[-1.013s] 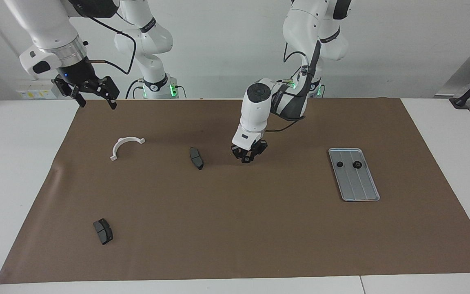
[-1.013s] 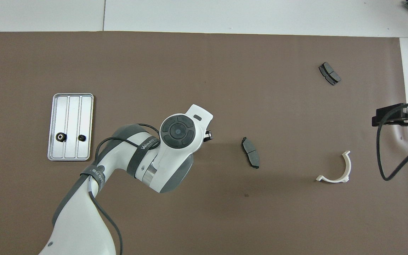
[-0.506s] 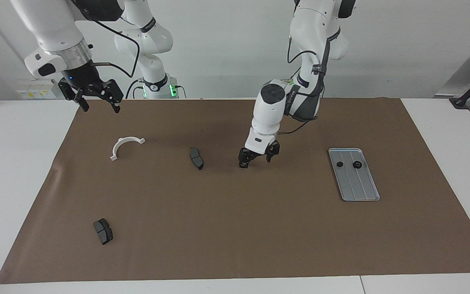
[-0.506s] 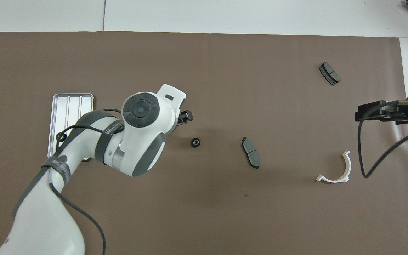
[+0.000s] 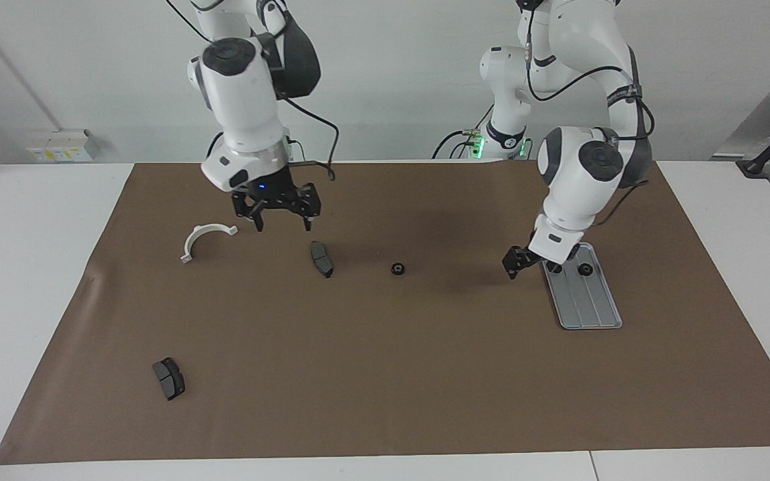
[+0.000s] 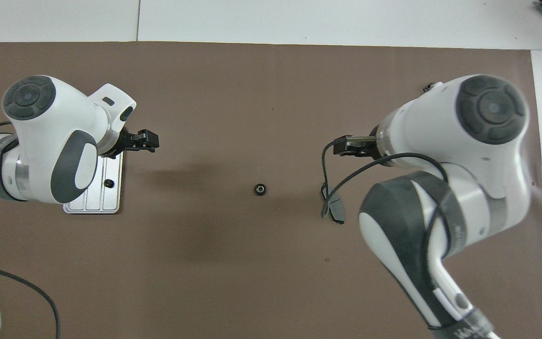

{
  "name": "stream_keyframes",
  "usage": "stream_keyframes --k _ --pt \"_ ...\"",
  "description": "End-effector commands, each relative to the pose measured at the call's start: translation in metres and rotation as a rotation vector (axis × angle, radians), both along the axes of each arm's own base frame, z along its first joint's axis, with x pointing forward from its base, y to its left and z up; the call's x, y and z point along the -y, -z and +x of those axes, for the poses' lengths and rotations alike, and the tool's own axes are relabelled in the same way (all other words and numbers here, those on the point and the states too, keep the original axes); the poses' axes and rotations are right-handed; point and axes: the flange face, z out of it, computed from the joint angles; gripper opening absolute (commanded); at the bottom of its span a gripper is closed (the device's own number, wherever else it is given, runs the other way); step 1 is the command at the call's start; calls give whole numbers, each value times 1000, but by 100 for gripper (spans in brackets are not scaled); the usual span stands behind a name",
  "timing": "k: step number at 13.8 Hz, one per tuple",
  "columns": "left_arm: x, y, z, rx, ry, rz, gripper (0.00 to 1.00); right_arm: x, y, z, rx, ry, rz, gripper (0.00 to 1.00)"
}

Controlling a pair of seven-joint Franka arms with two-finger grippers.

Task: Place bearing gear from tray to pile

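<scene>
A small black bearing gear lies loose on the brown mat beside a dark brake pad. This pad, a white half-ring bracket and a second pad make up the pile. Two more gears sit in the silver tray. My left gripper hangs open and holds nothing, low over the mat at the tray's edge. Open too, my right gripper hovers over the mat between the bracket and the nearer pad.
The brown mat covers most of the white table. In the overhead view the right arm hides the bracket and part of the pad, and the left arm hides much of the tray.
The left gripper opened, left the gear on the mat beside the pad, and swung back to the tray. The right arm swept in from its end of the table to above the pile.
</scene>
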Motion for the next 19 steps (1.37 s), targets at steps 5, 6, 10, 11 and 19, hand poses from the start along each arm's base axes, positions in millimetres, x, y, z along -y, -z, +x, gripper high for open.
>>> stream_keyframes --k 5,6,10,11,19 --pt "-69 56 -57 41 -43 -9 92 -136 112 -22 40 31 49 100" --pt "-76 59 -59 42 -61 -9 91 -157 133 -32 35 19 44 100" --pt "-85 65 -67 28 -119 -9 83 -165 182 -50 21 -35 17 100" --pt "-85 65 -67 27 -150 -8 80 -162 190 -54 22 -45 16 100" --pt "-78 75 -70 24 -246 -7 54 -165 201 -63 21 -61 12 77"
